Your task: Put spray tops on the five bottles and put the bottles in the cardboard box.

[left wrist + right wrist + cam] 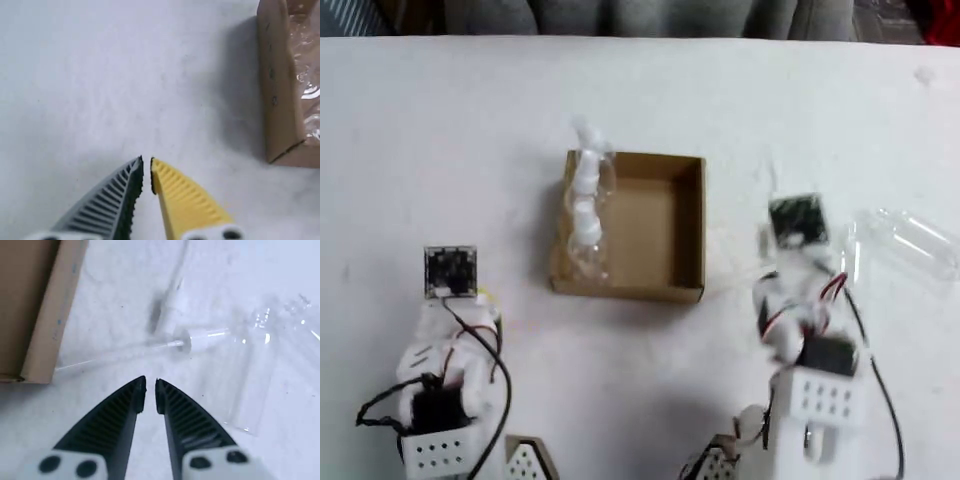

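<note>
The cardboard box (pixel 630 292) sits open at the middle of the table (pixel 470 130), with clear bottles (pixel 588 215) lying along one inner wall. Beside the box, a loose spray top (pixel 196 338) with its thin tube lies flat, touching the mouth of an empty bottle (pixel 250 370) on its side. The right gripper (pixel 150 388) hangs low near them, pointing down, fingers clenched on nothing. The left gripper (pixel 146 170) hovers over bare table on the box's other side, likewise pinched together and empty.
</note>
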